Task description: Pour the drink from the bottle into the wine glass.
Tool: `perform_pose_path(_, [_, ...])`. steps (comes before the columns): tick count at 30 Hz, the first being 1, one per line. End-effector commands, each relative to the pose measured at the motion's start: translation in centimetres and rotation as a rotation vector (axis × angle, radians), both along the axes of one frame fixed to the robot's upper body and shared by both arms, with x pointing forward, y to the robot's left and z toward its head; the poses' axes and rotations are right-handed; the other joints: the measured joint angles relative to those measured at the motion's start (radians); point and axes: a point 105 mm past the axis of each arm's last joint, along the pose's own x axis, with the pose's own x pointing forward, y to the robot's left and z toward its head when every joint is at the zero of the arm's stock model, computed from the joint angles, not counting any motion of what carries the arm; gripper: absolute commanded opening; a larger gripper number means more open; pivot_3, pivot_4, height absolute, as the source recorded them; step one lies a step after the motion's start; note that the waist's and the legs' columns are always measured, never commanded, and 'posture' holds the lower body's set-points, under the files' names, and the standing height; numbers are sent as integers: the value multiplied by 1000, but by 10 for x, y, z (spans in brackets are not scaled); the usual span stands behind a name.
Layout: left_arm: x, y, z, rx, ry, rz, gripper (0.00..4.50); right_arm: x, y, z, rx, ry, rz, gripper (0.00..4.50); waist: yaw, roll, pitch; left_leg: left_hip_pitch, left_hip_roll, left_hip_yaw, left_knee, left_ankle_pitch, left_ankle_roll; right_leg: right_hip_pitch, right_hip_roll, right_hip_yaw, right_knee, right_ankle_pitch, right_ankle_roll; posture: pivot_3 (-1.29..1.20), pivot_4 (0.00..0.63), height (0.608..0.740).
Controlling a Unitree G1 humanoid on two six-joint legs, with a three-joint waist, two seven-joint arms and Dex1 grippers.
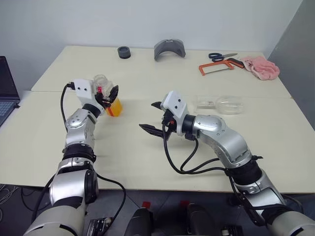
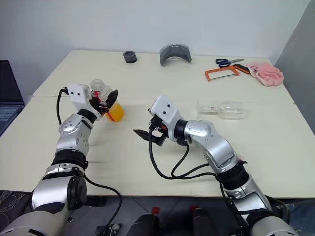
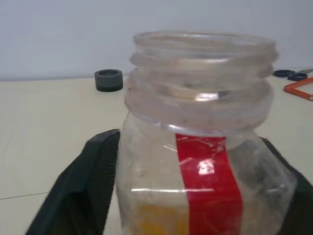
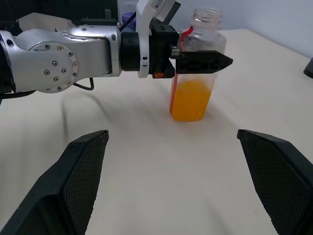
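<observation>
The bottle (image 3: 195, 147) (uncapped) stands between the left gripper's (image 1: 109, 96) 2 fingers, apparently grasped; the right gripper (image 1: 153, 118) gapes level.

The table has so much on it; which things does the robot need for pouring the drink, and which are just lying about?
Needed: bottle with orange drink, wine glass lying on its side.

Lying about: black ring, grey curved piece, scissors, orange hacksaw, pink cloth, laptop.

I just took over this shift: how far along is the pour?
Done: the bottle stands on the table with its cap off, drink inside. In hand: the left end effector sits around it. Left: the wine glass lies on its side, empty, needing standing up before pouring.
</observation>
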Motion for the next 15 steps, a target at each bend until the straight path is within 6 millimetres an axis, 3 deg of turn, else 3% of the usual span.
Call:
perform_pose_path(1, [-4, -2, 11, 25, -57, 5, 4468, -8, -1, 11, 21, -35, 22, 4500, 0, 0, 0, 0, 0, 0, 0, 0, 0, 0, 0, 0, 0, 0, 0, 0, 150, 740])
perform_pose_path(15, [-34, 16, -34, 54, 36, 107, 4468, -20, -20, -24, -19, 77, -51, 4500, -6, 0, -1, 1, 2, 0, -1, -1, 2, 0, 0, 1, 0, 0, 0, 0, 150, 740])
